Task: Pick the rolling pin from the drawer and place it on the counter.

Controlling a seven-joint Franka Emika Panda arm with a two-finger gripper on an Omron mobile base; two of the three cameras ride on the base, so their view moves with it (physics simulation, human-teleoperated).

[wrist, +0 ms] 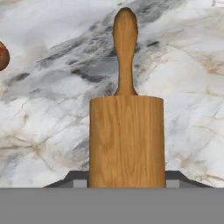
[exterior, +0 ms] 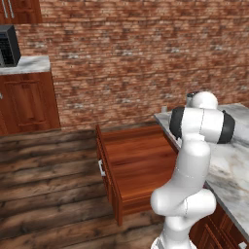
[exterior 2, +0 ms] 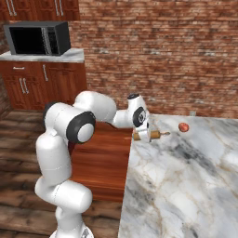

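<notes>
I read the end effector (exterior 2: pixel 148 135) as clamped on the rolling pin (exterior 2: pixel 149 135), which it holds at the far-left edge of the bench (exterior 2: pixel 186 181). In the right base view the pin lies roughly level, one thin handle peg pointing out over the marble toward the small reddish-orange object (exterior 2: pixel 184 127) (round; I cannot tell what it is), which sits on the slab well apart from the pin.

From the hand view, the rolling pin's barrel (wrist: pixel 127 140) rises from between the finger tips, its far peg extending over veined marble (wrist: pixel 188 87). The reddish-orange object (wrist: pixel 2 56) shows at the left edge of that view. I cannot tell whether the pin touches the slab or hangs just above it.

The drawer (exterior: pixel 136 165) stands pulled out beside the bench (exterior: pixel 233 165), its wooden floor bare where visible, silver-white handle (exterior: pixel 101 168) on its front. The arm partly hides its right side in the left base view.

A black microwave (exterior 2: pixel 39 38) sits on a smaller marble top (exterior 2: pixel 69 56) against the brick wall (exterior 2: pixel 158 56).
</notes>
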